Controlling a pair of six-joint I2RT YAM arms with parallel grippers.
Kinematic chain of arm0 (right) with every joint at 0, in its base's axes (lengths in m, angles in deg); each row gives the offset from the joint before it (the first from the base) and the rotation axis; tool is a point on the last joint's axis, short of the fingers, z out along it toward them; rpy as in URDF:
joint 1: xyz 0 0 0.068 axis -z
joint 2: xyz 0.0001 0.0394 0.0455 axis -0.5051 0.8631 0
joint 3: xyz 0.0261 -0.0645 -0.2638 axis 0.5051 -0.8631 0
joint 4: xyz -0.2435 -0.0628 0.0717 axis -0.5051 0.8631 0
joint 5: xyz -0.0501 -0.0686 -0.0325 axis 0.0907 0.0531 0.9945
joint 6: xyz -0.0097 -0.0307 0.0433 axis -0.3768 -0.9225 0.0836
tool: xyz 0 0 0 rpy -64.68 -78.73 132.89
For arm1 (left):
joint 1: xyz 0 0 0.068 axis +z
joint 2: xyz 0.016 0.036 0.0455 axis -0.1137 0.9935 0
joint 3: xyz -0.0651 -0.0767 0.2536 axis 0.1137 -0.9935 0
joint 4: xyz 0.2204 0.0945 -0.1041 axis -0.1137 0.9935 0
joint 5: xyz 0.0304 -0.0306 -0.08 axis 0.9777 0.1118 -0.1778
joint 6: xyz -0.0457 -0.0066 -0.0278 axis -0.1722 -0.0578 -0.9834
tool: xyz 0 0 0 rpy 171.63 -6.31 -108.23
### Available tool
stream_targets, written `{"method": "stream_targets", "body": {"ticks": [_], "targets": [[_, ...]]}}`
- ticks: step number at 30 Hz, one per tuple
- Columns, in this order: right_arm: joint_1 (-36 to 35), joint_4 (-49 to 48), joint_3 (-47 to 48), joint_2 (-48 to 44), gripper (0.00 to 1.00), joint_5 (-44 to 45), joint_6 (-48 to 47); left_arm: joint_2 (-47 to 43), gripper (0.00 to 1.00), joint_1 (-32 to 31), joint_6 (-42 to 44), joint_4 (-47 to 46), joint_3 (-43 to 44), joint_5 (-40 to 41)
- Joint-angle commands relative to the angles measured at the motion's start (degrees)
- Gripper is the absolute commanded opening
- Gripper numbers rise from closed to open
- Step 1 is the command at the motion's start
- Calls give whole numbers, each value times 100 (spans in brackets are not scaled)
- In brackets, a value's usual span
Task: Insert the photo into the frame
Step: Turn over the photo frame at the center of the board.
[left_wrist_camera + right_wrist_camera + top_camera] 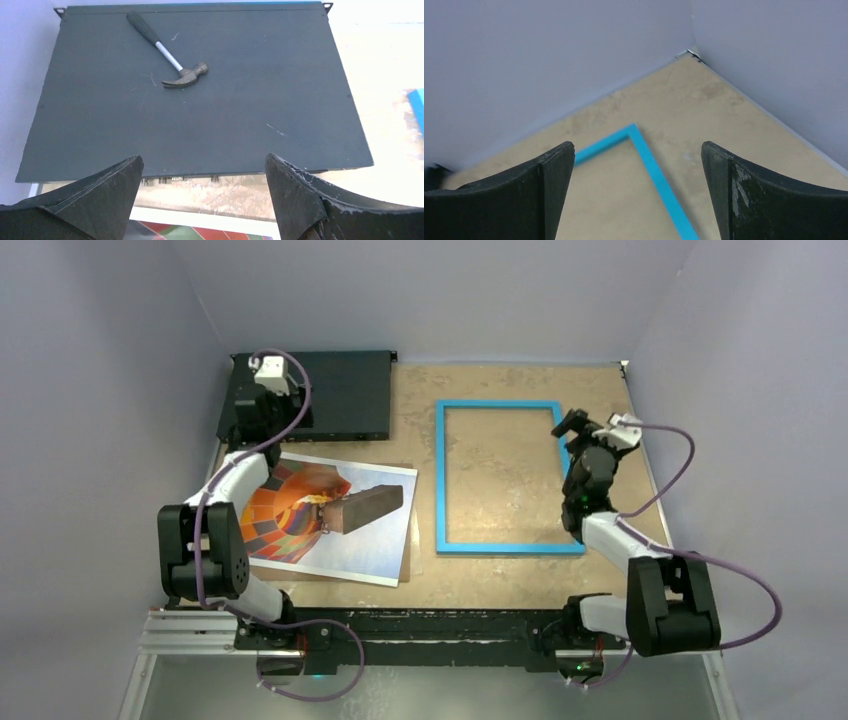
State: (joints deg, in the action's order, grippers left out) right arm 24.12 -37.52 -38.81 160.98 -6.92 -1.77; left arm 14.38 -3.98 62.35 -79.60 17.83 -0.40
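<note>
My left end effector (202, 169) hung wide over the black box (200, 110). My right end effector (638, 150), also wide, hovered at the frame's (441, 480) two o'clock, the photo (372, 540) at its nine.

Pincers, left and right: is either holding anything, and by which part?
Nothing is held: the left pincer and the right pincer both stand open and empty.

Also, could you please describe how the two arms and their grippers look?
Both the left arm and right arm alternate boxy black joint housings with smooth white links, and a looping purple cable runs along each. The left gripper and right gripper carry matte black wedge-shaped fingers with whitish scuffs on the edges.
</note>
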Motion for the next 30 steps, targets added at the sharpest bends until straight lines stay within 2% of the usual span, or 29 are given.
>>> {"method": "stream_targets", "body": {"ticks": [1, 2, 4, 6, 9, 12, 16, 20, 23, 30], "targets": [[94, 2645, 1100, -234, 99, -26, 2189, -295, 90, 196, -414, 2262, 778, -678], [208, 2813, 1201, -238, 99, -660, 2451, -305, 90, 208, -452, 2507, 984, -754], [303, 2793, 1413, -117, 99, -1989, 2388, -323, 90, 229, -433, 3152, 1388, -893], [133, 3265, 1970, 187, 99, -2461, 2039, -330, 90, 244, -399, 3551, 1698, -899], [-960, 4625, 2909, 669, 99, -1455, 1619, -251, 90, 260, -304, 4168, 2105, -858], [-1951, 5245, 3371, 1055, 99, -751, 1440, -152, 88, 309, -244, 4646, 2355, -801], [-2784, 5640, 3714, 1454, 99, -623, 1630, -80, 86, 342, -122, 5043, 2428, -637], [-3336, 6563, 4331, 2165, 92, -268, 1888, -135, 84, 406, -35, 5352, 2473, -617], [-3615, 6681, 4423, 2504, 89, -101, 1934, -235, 84, 430, -28, 5425, 2424, -677], [-3790, 6700, 4463, 3165, 75, -107, 2107, -261, 84, 431, -33, 5736, 2478, -783]]}}
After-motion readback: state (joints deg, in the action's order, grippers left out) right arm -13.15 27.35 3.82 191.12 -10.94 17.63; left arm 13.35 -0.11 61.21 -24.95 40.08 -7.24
